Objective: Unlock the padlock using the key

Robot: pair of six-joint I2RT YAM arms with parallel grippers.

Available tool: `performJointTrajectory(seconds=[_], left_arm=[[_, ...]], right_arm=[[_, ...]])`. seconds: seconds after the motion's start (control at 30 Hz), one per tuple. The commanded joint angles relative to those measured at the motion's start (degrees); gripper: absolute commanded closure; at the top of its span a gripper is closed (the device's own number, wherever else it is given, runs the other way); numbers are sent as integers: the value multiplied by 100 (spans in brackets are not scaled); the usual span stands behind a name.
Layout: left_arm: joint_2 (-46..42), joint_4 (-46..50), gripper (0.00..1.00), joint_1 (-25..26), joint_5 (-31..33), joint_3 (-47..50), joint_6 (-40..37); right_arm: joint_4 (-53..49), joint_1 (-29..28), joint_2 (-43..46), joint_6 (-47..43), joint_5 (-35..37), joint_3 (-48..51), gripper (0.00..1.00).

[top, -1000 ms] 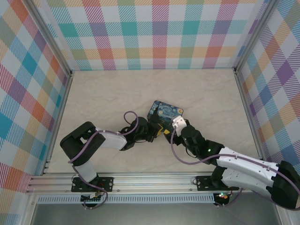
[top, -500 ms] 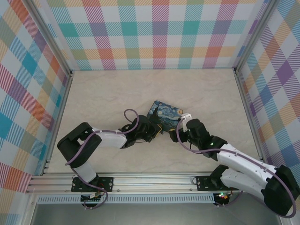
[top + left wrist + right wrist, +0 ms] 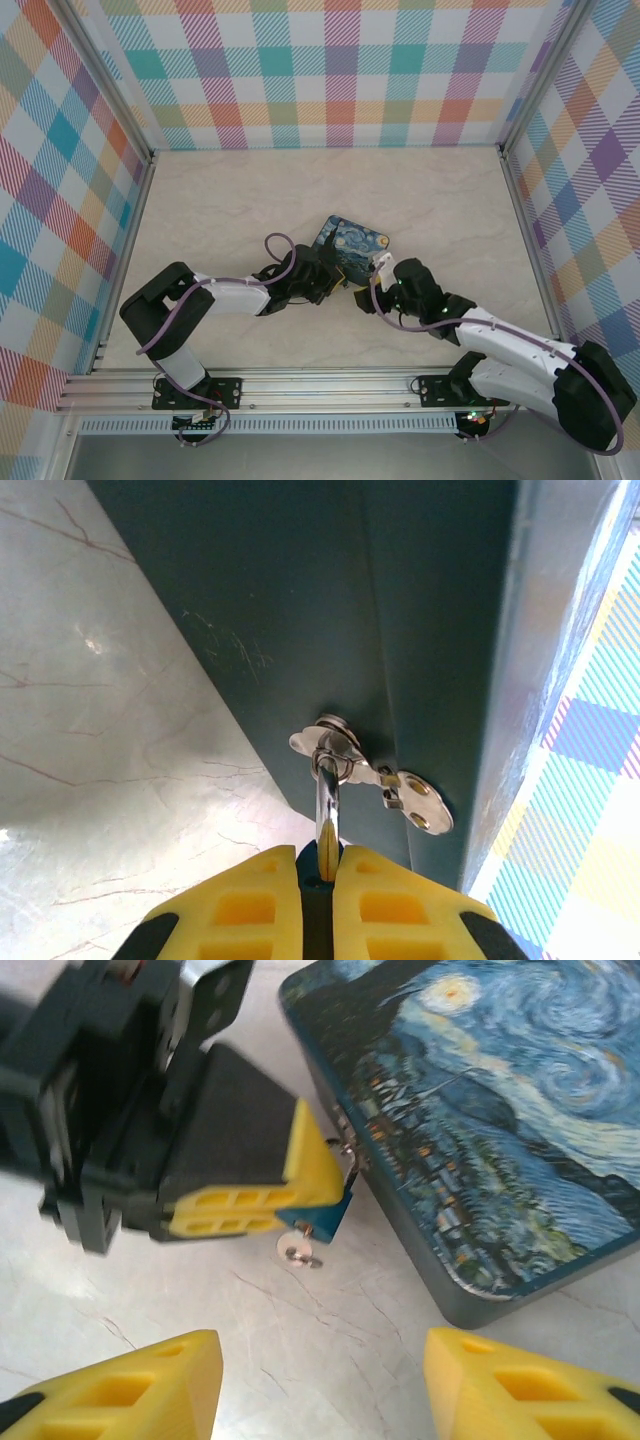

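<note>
The tiny blue padlock (image 3: 325,1218) hangs by its silvery shackle (image 3: 326,810) from the hasp (image 3: 345,760) on the side of the starry-night box (image 3: 500,1110). My left gripper (image 3: 318,855) is shut on the padlock's body; in the right wrist view its yellow fingers (image 3: 260,1195) clamp it from the left. The small key (image 3: 297,1250) sticks out from the padlock's underside, just above the table. My right gripper (image 3: 320,1360) is open, a short way in front of the key and touching nothing. From above, the left gripper (image 3: 340,278) and the right gripper (image 3: 372,282) meet at the box's (image 3: 355,240) near edge.
The marble tabletop (image 3: 250,200) lies around the box, enclosed by checkered walls (image 3: 340,70). A purple cable (image 3: 275,245) loops over the left wrist. Metal frame rails (image 3: 300,385) run along the near edge.
My right gripper drew back to the right half a second ago and has since come back towards the padlock. The left gripper keeps its hold and has barely moved.
</note>
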State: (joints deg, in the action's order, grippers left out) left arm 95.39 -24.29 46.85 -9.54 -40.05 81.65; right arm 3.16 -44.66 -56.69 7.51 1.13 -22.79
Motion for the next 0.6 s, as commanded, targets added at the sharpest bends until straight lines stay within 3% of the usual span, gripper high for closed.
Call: performJointTrajectory(seconds=[0.0, 0.17, 0.33, 0.57], left_arm=[[18, -258, 100, 32, -118, -91, 242], [23, -313, 100, 29, -163, -91, 351], [-4, -337, 100, 32, -176, -82, 378], [-8, -346, 100, 34, -204, -61, 386]], right_arm=[[889, -353, 134, -1166, 510, 309, 46], [1696, -716, -106, -2035, 1118, 529, 51], [2377, -1014, -952, -2380, 1796, 401, 51], [2780, -1081, -1646, -2581, 2091, 196, 52]])
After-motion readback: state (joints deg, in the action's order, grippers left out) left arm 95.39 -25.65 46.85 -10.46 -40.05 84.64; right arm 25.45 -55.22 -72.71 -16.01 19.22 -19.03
